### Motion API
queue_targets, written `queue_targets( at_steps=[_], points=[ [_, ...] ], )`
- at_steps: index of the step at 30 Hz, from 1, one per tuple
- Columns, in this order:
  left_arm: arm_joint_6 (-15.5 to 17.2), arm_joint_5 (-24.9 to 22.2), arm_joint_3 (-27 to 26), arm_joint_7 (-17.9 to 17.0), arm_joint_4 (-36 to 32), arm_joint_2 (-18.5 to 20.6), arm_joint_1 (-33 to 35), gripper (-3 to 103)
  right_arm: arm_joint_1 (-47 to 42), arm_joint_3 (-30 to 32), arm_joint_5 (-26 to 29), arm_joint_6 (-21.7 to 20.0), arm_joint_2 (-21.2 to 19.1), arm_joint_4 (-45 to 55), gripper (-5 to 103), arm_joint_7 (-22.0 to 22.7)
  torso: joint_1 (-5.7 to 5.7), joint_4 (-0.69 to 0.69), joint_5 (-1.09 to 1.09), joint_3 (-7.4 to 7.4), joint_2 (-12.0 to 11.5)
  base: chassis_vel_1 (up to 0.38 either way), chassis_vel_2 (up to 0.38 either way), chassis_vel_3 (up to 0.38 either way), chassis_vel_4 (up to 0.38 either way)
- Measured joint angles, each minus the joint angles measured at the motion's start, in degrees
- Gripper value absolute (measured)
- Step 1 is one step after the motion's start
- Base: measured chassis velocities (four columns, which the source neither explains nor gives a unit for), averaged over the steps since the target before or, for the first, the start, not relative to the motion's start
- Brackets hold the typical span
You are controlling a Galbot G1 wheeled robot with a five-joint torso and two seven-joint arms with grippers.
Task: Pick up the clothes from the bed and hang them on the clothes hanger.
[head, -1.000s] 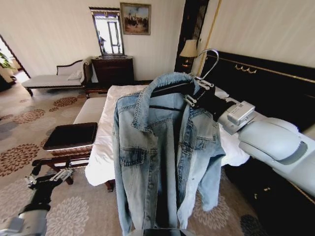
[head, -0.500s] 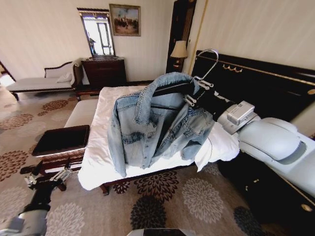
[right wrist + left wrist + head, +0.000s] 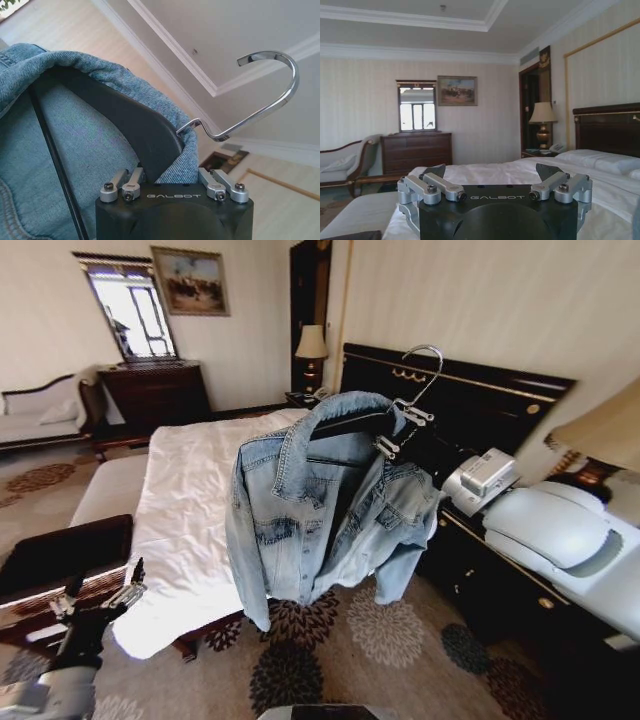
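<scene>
One brand word legible: "GALBOT", pale capitals on black housing. Stands on the left gripper (image 3: 495,192) body, centred between its two finger mounts. Same word on the right gripper (image 3: 172,187) body, just below its finger mounts. No other text, numbers or signs readable anywhere in the room.

The bed (image 3: 190,500) has a dark headboard (image 3: 470,400) and a white duvet (image 3: 200,470) spread flat over its top; white pillows (image 3: 600,161) lie at the head end. It stands on a carpeted floor (image 3: 370,640) patterned with dark flowers.
</scene>
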Motion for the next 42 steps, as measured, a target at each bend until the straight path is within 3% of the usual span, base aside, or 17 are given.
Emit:
queue_targets(
  at_steps=[16,26,42],
  points=[
    [0.0,0.0,0.0,0.0,0.0,0.0,0.0,100,-4.54,3.23,-0.03,-0.66,-0.34,0.61,32,0.51,0.01,0.01,0.0,0.0,0.0,-0.114,-0.126,-0.126,-0.12],
    [0.0,0.0,0.0,0.0,0.0,0.0,0.0,100,-13.93,11.71,-1.86,-0.71,0.86,0.76,32,0.32,0.01,0.01,0.0,0.0,0.0,-0.134,-0.126,-0.127,-0.126],
    [0.0,0.0,0.0,0.0,0.0,0.0,0.0,100,-15.2,14.07,-1.63,-1.66,0.38,1.67,32,0.14,0.01,0.01,0.0,0.0,0.0,-0.122,-0.127,-0.127,-0.124]
  ],
)
